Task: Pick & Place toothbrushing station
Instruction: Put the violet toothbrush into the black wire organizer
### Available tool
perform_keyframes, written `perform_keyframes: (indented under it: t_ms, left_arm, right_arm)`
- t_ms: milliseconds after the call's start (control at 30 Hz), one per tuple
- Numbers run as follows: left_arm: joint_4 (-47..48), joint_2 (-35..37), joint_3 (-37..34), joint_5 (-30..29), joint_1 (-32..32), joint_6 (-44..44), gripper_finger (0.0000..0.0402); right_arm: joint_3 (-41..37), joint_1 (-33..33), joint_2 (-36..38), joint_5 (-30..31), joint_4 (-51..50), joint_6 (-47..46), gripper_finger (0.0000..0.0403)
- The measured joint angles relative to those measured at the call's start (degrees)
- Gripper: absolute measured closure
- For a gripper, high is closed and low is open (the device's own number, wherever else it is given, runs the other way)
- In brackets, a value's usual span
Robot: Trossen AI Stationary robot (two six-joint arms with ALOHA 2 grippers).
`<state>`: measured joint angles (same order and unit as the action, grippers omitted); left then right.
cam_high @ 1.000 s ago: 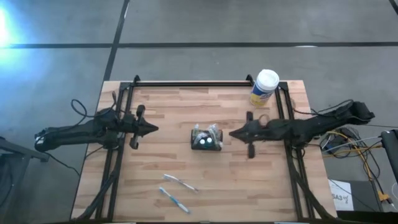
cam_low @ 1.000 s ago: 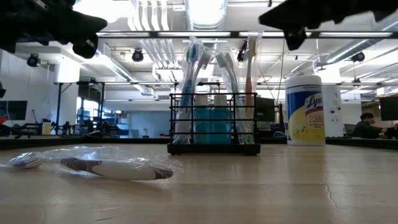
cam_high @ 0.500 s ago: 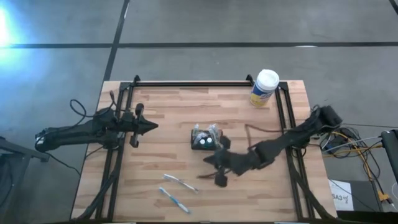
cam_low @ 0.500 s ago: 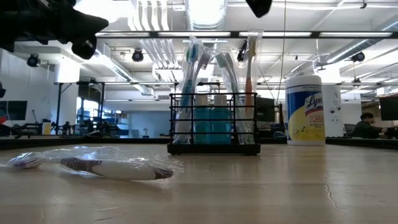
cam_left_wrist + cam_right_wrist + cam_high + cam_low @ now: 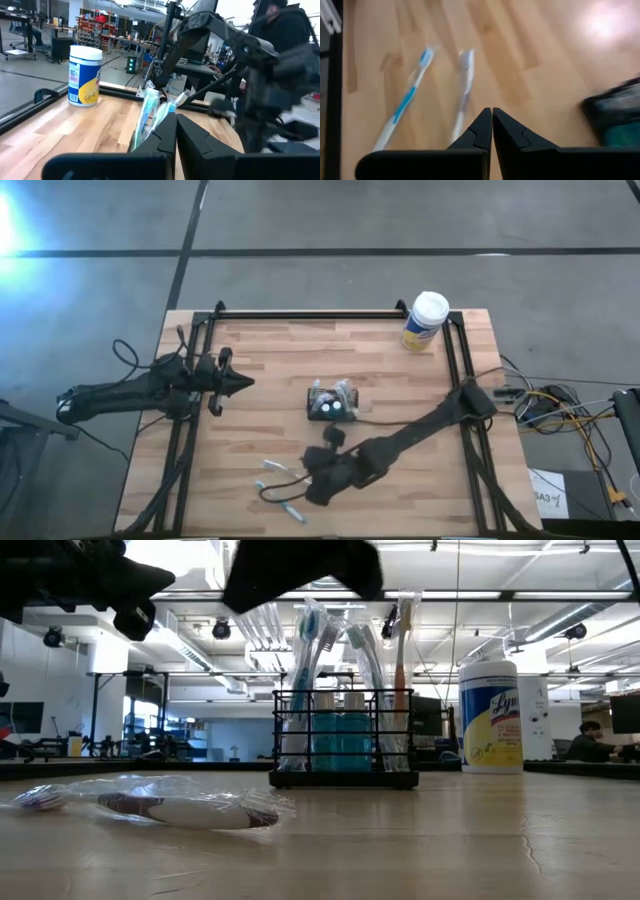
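The toothbrushing station is a small black slotted holder that stands on its base mid-table, with several toothbrushes upright in it. It also shows in the low view and at the edge of the right wrist view. My right gripper is shut and empty. It hovers above two loose toothbrushes, one blue and one white, toward the near edge from the station. My left gripper is shut and empty. It hangs above the table, left of the station.
A yellow wipes canister with a white cap stands at the far right corner. A wrapped toothbrush lies flat on the wood near the table's front. Black rails run along the table's left, right and far sides.
My right gripper has swung from the station's right side toward the table's near and left edges. It passed the station and now hovers over the loose toothbrushes, still shut. The station and toothbrushes have stayed where they were.
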<state>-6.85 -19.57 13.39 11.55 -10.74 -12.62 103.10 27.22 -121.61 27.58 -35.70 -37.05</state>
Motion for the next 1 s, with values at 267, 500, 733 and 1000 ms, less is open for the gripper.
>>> perform_keyframes:
  t_ms: [267,500,733,1000]
  left_arm:
    - [0.1,0.0,-0.1,0.0,0.0,0.0,0.0387]
    - [0.4,-0.1,-0.6,0.1,0.1,-1.3,0.0387]
    - [1.0,-0.1,-0.6,0.3,0.1,-2.0,0.0387]
    - [1.0,-0.1,-0.6,0.3,0.0,-2.3,0.0387]
  right_arm:
    - [17.5,-0.1,-13.2,-5.7,-10.5,-4.1,0.0324]
    - [28.1,-0.7,-20.9,-7.1,-18.0,-4.5,0.0263]
    - [31.2,-1.3,-25.2,-8.5,-21.1,-4.4,0.0224]
    - [31.0,-2.3,-27.1,-9.9,-21.1,-2.9,0.0219]
